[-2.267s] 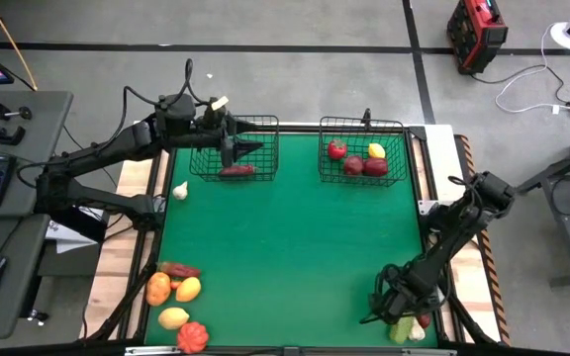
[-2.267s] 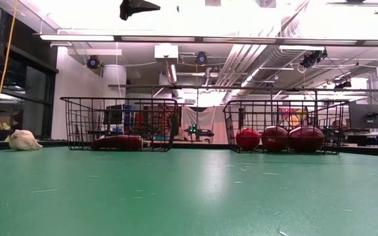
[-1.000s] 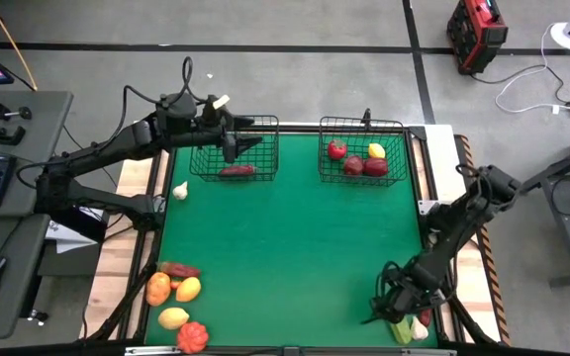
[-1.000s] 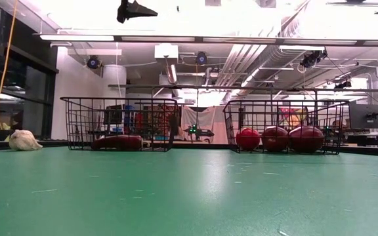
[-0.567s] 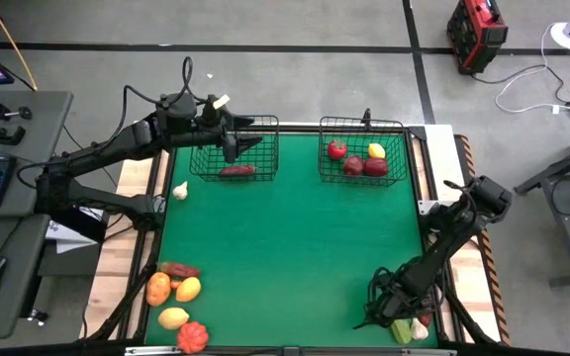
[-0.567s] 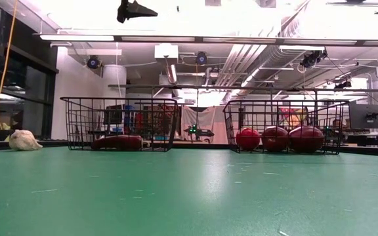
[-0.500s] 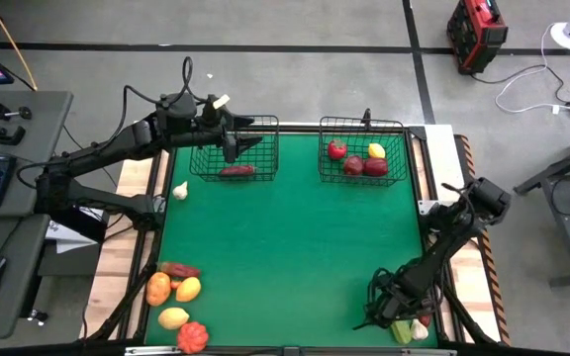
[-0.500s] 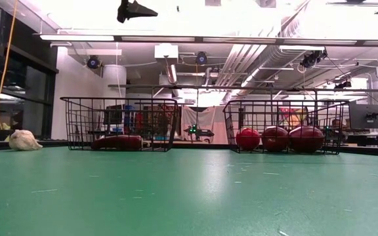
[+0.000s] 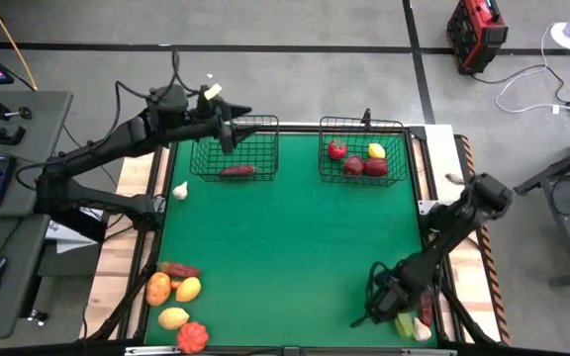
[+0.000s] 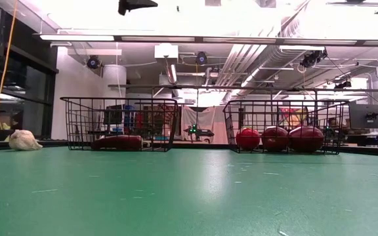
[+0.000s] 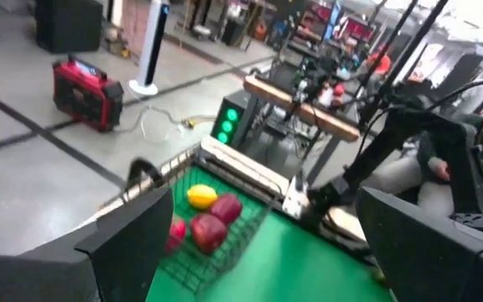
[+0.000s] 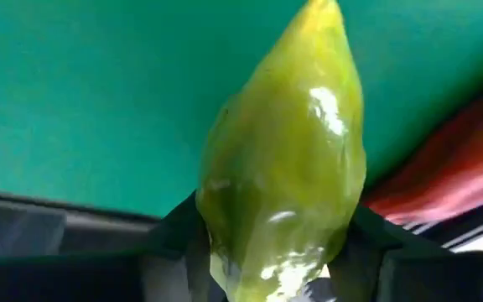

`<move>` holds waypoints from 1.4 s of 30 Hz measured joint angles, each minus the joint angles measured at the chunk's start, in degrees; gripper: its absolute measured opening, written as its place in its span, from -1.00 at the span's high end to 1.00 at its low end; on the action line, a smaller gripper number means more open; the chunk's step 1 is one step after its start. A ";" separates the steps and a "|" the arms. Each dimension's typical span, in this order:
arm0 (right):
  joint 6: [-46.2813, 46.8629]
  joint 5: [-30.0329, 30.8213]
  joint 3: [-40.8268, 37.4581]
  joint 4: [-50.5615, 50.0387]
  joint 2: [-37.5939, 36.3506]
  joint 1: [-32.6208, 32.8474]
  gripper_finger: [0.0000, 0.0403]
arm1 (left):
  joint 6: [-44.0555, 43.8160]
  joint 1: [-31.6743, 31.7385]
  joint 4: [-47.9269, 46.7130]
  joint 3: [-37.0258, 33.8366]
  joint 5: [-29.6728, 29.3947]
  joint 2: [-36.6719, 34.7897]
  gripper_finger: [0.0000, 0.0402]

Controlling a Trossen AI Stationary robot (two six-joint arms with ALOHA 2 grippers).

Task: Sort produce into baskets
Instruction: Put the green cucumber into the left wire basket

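- Right gripper is down at the near right corner of the green table, and its jaws are pinching a green pear-shaped piece. In the right wrist view the fingers are pressed against both its sides.
- A red piece lies right beside that green one, close enough that I can't tell if they touch.
- Left gripper hangs over the left basket at the far edge, jaws spread wide with nothing between them.
- That left basket has one dark maroon piece lying in it.
- Right basket holds three red pieces and a yellow one, all bunched together.
- A small white piece sits alone at the left edge of the table, near the left basket but outside it.
- Near left corner has a cluster of orange, yellow, red and maroon pieces, well apart from both baskets.
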 joint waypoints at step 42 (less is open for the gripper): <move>-81.66 20.74 34.77 44.30 23.08 -66.27 -0.31 | -10.72 -15.45 -12.47 5.61 -9.24 -9.29 -0.81</move>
